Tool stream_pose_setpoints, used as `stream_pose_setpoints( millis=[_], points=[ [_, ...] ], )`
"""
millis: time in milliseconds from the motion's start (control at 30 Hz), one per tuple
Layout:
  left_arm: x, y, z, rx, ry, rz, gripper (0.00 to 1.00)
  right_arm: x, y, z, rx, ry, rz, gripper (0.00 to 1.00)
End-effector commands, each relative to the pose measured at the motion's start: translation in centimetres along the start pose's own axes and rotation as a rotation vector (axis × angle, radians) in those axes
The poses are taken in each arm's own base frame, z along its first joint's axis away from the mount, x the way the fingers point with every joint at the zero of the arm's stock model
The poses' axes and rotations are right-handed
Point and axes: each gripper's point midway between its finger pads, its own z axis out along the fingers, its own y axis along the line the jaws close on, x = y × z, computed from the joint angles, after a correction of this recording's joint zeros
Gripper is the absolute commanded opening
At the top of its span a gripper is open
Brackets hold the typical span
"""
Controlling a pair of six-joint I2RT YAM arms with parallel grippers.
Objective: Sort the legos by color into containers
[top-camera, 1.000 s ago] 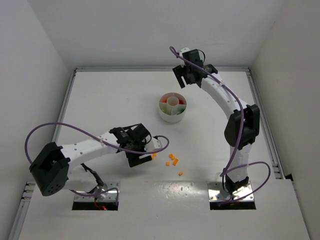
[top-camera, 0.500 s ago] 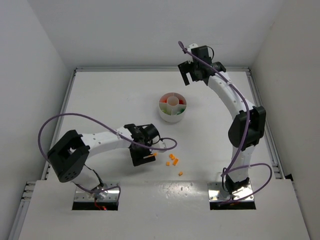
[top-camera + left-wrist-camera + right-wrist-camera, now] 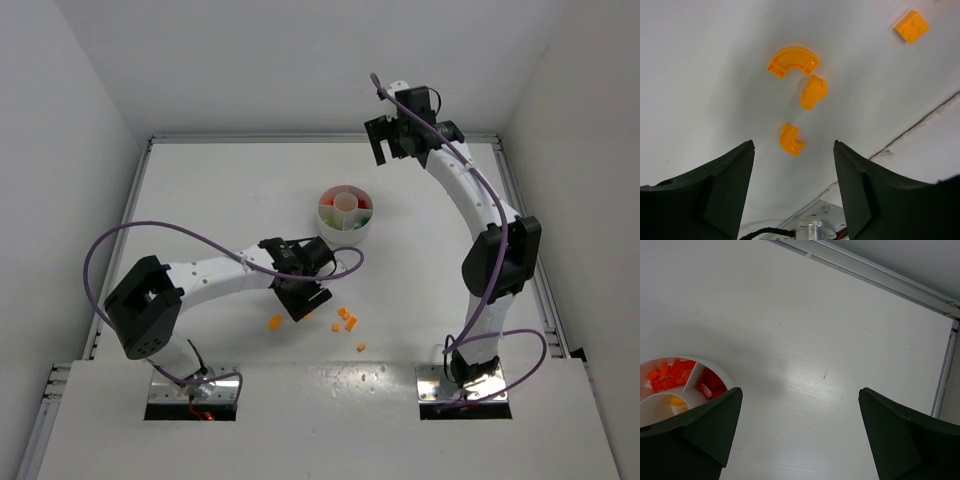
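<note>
Left jaws, lower centre, stand partly open and empty above loose orange bricks (image 3: 813, 92) on the bench (image 3: 200, 200). Right jaws, upper right, gape wide, empty. The divided dish (image 3: 343, 237), centre, holds red bricks (image 3: 710, 382) and, seemingly, green ones.

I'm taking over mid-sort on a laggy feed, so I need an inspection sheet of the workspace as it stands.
Surface: white table, a few faint marks.
Job's things: round divided dish holds red, yellow and green pieces; several orange legos lie loose on the table, apart from the dish.
Clutter: nothing seen.
Grippers: left pincer open, low over the loose orange pieces, holding nothing; right pincer open, empty, raised beyond the dish near the far edge.
Cables: purple cables loop off both arms; one small loop hangs between the left pincer and the dish.
Surroundings: white walls; metal rail along the table's edge.
</note>
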Motion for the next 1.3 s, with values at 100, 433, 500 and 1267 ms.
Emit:
stream_pose_setpoints(
  millis=[100, 433, 500, 1267],
  points=[
    [0.5, 0.8, 0.0, -0.129, -0.014, -0.201, 0.65, -2.6, -3.4, -2.6, 0.095, -0.111, 0.04, 1.0],
    [1.8, -0.1, 0.7, -0.105, 0.057, -0.256, 0.6, -2.0, -3.0, -3.3, 0.054, -0.082, -0.028, 1.0],
    [1.9, -0.6, 0.5, -0.077, 0.06, -0.266, 0.6, -1.6, -2.9, -3.0, 0.034, -0.077, -0.026, 1.0],
    [6.4, -0.4, 2.1, 0.001, 0.21, -0.333, 0.56, -0.7, -1.3, -0.6, -0.057, -0.022, -0.022, 1.0]
  ],
)
